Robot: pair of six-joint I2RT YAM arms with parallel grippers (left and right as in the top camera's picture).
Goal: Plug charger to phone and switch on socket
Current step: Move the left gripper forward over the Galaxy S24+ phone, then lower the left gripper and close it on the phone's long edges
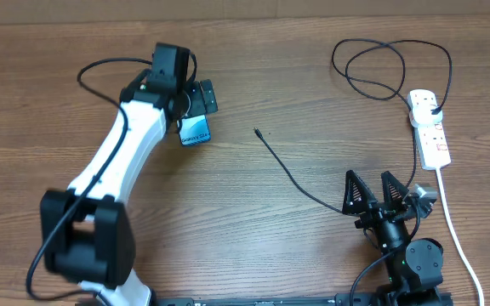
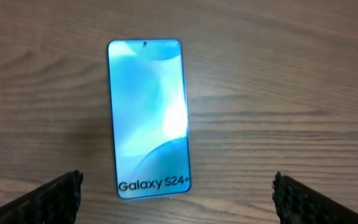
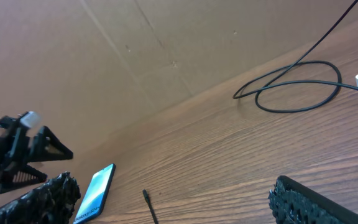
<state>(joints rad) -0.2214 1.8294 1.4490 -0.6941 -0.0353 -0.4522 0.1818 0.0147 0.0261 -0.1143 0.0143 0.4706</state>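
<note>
The phone [image 1: 196, 130] lies flat on the wooden table, its light-blue screen lit; in the left wrist view [image 2: 148, 118] the text "Galaxy S24+" is at its near end. My left gripper [image 1: 192, 106] hovers over it, open and empty, with the fingers [image 2: 178, 199] wide on either side of the phone. The charger cable's tip [image 1: 257, 132] lies loose right of the phone, also in the right wrist view [image 3: 146, 196]. The cable loops to a white plug [image 1: 426, 102] in the socket strip [image 1: 432, 136]. My right gripper [image 1: 373, 191] is open and empty beside the cable.
The strip's thick white cord [image 1: 459, 238] runs down the right side to the front edge. The black cable loops at the back right [image 1: 390, 64], also seen in the right wrist view [image 3: 297, 87]. A brown wall stands behind the table [image 3: 104, 50].
</note>
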